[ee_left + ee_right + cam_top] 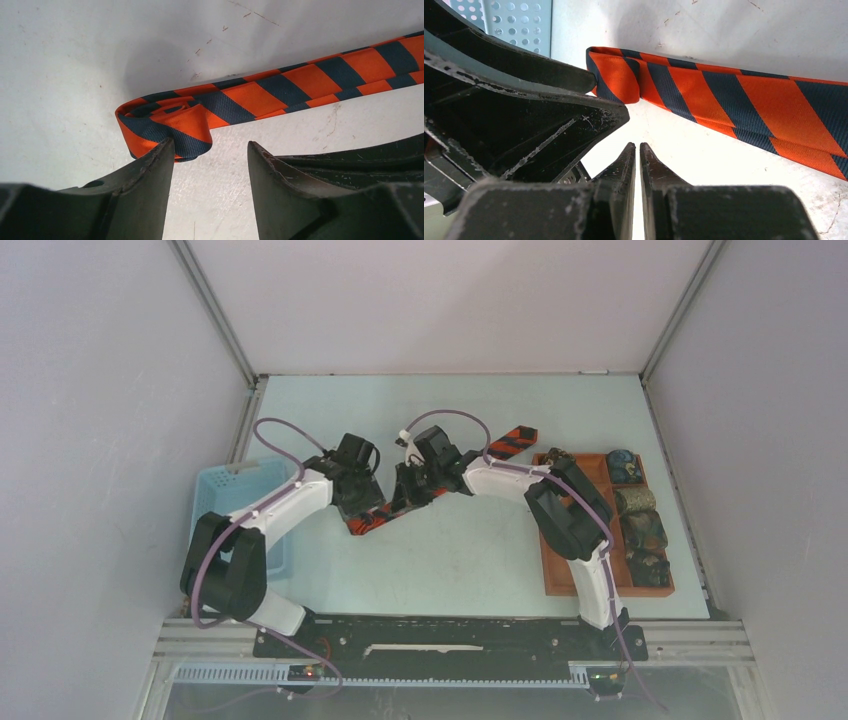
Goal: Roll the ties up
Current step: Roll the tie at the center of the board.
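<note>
Pale mint-green flat tabletop (470, 570) at centre, with scuffs and fine scratches in both wrist views. Plain white panel walls: back wall (440, 300) at 12 o'clock, left wall (90, 420) at 9, right wall (780, 390) at 3. Silver aluminium corner struts (215, 310) at 11 and 1. Silver metal frame rail (690, 638) at 6. Light soft, even.

In the top view the lower middle of the table (450, 560) is bare, and so is the strip along its upper edge. The striped tie (512, 440) crosses the centre diagonally, with the left gripper (365, 508) and right gripper (405, 495) crowded close together over it. The blue basket (225, 485) blocks the left edge, and the brown tray (560, 575) blocks the right.
</note>
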`<state>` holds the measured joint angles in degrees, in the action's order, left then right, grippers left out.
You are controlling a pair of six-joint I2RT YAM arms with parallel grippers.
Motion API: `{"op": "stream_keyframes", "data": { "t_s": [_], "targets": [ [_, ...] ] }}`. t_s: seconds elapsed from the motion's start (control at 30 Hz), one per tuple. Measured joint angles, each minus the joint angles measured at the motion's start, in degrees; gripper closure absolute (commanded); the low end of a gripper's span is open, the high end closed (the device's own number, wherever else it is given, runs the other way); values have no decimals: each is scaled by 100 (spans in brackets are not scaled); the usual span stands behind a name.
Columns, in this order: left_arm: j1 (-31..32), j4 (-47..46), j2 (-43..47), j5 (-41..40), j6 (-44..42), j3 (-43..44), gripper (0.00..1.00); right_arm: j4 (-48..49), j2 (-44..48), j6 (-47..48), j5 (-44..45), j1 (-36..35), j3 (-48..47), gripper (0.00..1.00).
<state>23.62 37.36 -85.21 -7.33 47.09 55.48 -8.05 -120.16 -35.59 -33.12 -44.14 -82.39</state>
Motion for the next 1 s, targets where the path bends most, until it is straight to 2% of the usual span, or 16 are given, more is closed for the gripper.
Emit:
{"op": "stream_keyframes", "data": {
  "t_s": [0.37,0.47,0.63,0.83,1.0],
  "targets": [
    [-57,-42,295,-7,-11,-114,39,-122,0,-2,0,-39,-321,89],
    [-146,2,485,-24,-52,-162,33,-146,0,-2,-2,-63,-442,89],
    [-393,101,1274,-201,-219,-356,25,-262,-33,-2,-22,-149,-761,89],
    [-758,229,2568,-435,-382,-920,28,-393,-396,-7,-138,-313,-1419,89],
    [-964,341,3029,-621,-461,-1384,29,-516,-802,-46,-216,-474,-1821,89]
  ]
}}
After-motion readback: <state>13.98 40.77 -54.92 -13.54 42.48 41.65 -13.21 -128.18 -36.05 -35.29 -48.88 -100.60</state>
